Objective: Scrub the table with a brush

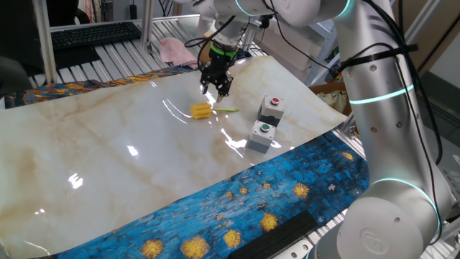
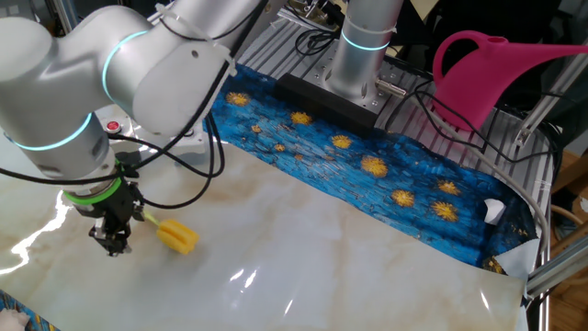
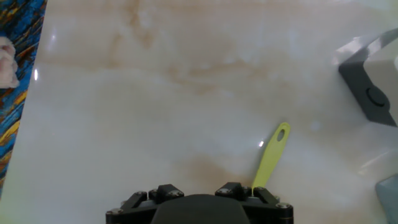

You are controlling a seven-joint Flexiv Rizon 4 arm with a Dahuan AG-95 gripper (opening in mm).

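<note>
Nearby — button boxes (image 1: 266,124) on one side of brush (image 1: 202,110).

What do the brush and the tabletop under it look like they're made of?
The brush looks like plastic: an even, saturated yellow head and a thin yellow-green handle with a smooth, slightly shiny surface in the hand view. I can't make out any bristles. The table looks like polished marble or a marble-print sheet: cream with tan veins and sharp mirror glints. Which of the two is unclear.
</note>
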